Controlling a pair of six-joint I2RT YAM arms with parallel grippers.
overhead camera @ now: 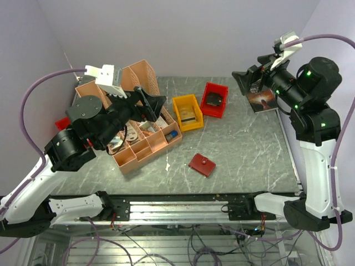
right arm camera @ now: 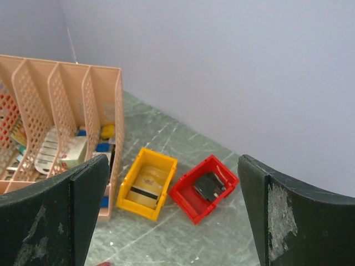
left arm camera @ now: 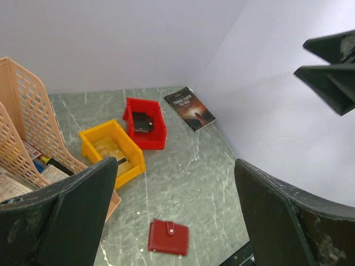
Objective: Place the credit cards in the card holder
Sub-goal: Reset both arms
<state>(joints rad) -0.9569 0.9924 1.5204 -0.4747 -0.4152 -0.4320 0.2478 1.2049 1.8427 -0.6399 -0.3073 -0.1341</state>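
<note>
The card holder (overhead camera: 202,164) is a small red wallet with a metal snap, lying shut on the marble table; the left wrist view shows the card holder (left arm camera: 168,237) below and between my left fingers. A yellowish credit card (right arm camera: 143,185) with a dark stripe lies in the yellow bin (overhead camera: 186,112). My left gripper (overhead camera: 155,104) hangs open and empty high over the peach organizer. My right gripper (overhead camera: 248,77) is open and empty, raised at the back right near the book. No other credit cards can be made out.
A red bin (overhead camera: 214,100) holding a dark flat object stands beside the yellow bin. A peach desk organizer (overhead camera: 133,124) full of small items fills the left side. A dark paperback book (overhead camera: 262,98) lies at the back right. Walls close off the back and both sides.
</note>
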